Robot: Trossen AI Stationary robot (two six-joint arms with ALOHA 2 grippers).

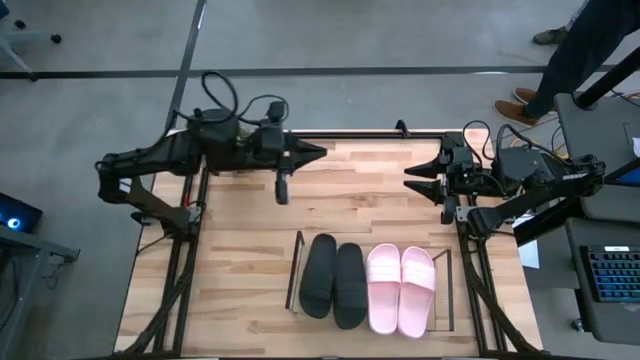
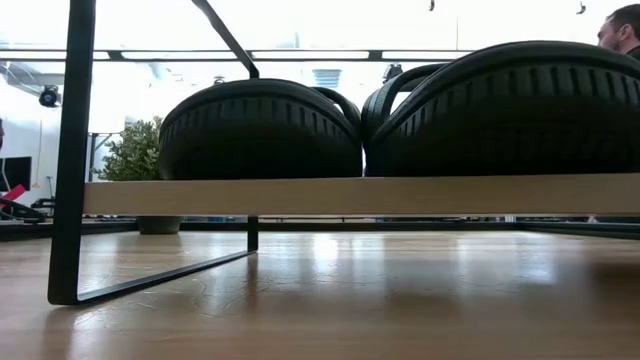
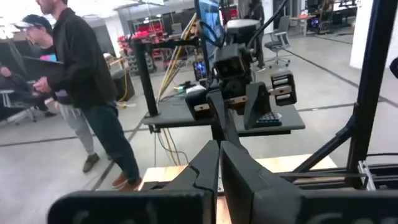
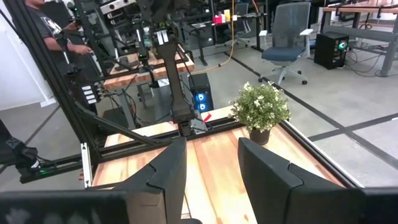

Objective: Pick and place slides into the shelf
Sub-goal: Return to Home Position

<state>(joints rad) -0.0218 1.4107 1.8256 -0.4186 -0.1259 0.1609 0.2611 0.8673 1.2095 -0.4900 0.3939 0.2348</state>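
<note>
**Position of work.** All four slides (image 1: 366, 285) are found on the shelf (image 2: 360, 195), which stands near the table (image 1: 240, 260) edge opposite the arms. They are set side by side between the end frames (image 1: 296, 270). The black pair (image 1: 334, 280) is on the left arm's side and the pink pair (image 1: 400, 290) on the right arm's side. The two pairs are just beside one another.

**Orientation.** Each slide's long axis is laid across the shelf, from the near table edge toward the edge where the grippers hang. The straps are seen at the ends nearer the grippers, so the toes are judged to point that way. The outer black slide is skewed slightly; the other three are parallel.

**End effectors.** The left gripper (image 1: 322, 151) is held well apart from the shelf, above the table's far part. Its fingers are pressed together and nothing is held. The right gripper (image 1: 410, 180) faces it across the table, with its fingers spread apart and empty.

**Step in hand.** Placement is judged complete; only the return to rest remains. The arms should be drawn back to their own sides at height. The shelf frames should be avoided, and the two facing grippers kept apart. No slide should be disturbed.
</note>
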